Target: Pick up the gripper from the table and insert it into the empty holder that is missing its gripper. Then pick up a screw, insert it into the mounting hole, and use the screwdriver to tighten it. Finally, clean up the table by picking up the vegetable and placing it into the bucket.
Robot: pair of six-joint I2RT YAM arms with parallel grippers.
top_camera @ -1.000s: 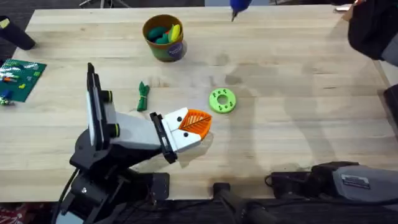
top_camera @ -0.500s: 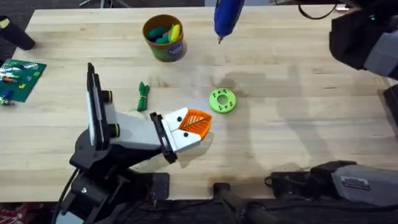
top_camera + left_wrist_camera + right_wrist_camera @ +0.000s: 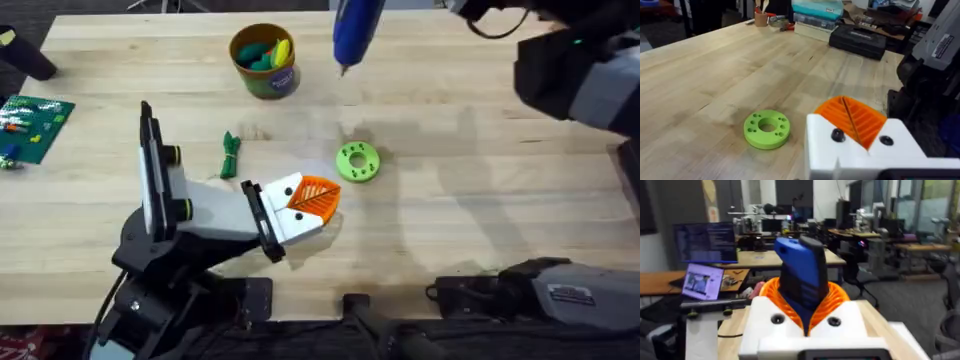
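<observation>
My right gripper (image 3: 805, 311) is shut on the blue screwdriver (image 3: 801, 277), its orange pads clamped round the body. From overhead the screwdriver (image 3: 355, 28) hangs over the far middle of the table, its metal bit pointing down just right of the bucket (image 3: 265, 62). The dark green vegetable (image 3: 230, 155) lies on the wood left of centre. My left gripper (image 3: 318, 203) rests low near the front, shut on nothing, pads together (image 3: 852, 119). The loose gripper, the holder and the screw are out of view.
A lime green ring with holes (image 3: 357, 161) (image 3: 767, 129) lies just beyond my left gripper. The bucket holds several toy pieces. A green circuit board (image 3: 32, 125) sits at the left edge. The right arm's dark body (image 3: 575, 60) looms at the far right.
The screwdriver has come in from the far edge, moving left and down into view as the right arm swung in. The left arm has stayed still.
</observation>
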